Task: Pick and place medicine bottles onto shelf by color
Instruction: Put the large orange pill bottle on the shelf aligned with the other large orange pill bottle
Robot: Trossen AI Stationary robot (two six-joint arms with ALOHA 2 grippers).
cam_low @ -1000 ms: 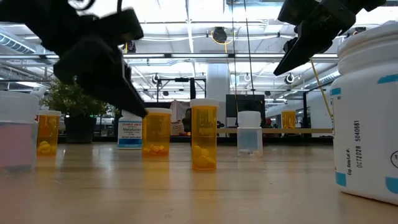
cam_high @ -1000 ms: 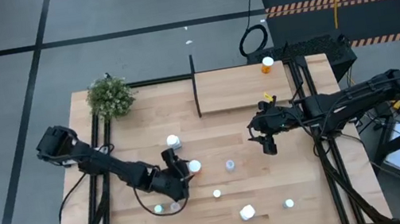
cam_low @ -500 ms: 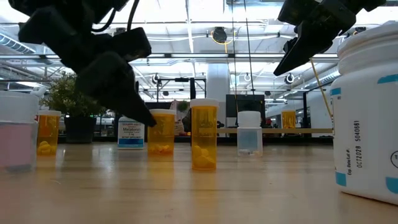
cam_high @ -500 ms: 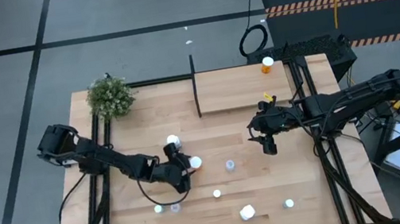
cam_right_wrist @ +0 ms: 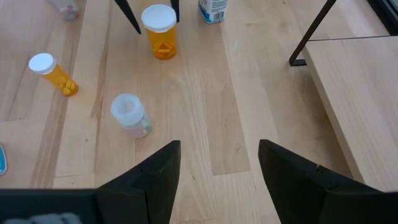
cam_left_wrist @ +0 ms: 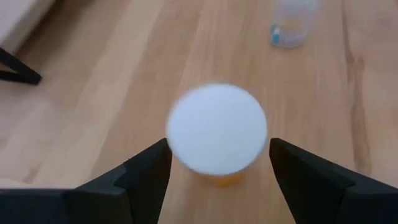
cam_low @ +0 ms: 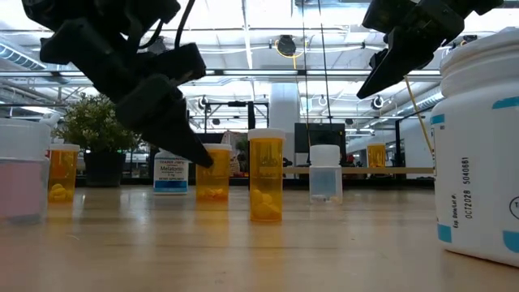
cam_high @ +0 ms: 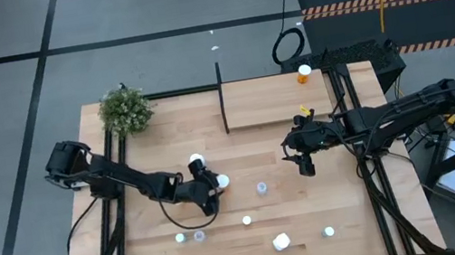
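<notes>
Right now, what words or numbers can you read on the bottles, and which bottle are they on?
"Op. Cp2028 S040861", roughly, printed sideways and hard to make out: on the big white plastic bottle with blue-edged label nearest the low view.
"Melatonin": on the small white bottle with blue-and-white label farther back; its red brand line above is too blurred to read.
The orange pill bottles and the clear bottle show no readable text.

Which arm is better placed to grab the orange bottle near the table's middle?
Left. The left gripper is open with the orange bottle between its fingers; the right gripper hangs open farther off, nearer the shelf.
</notes>
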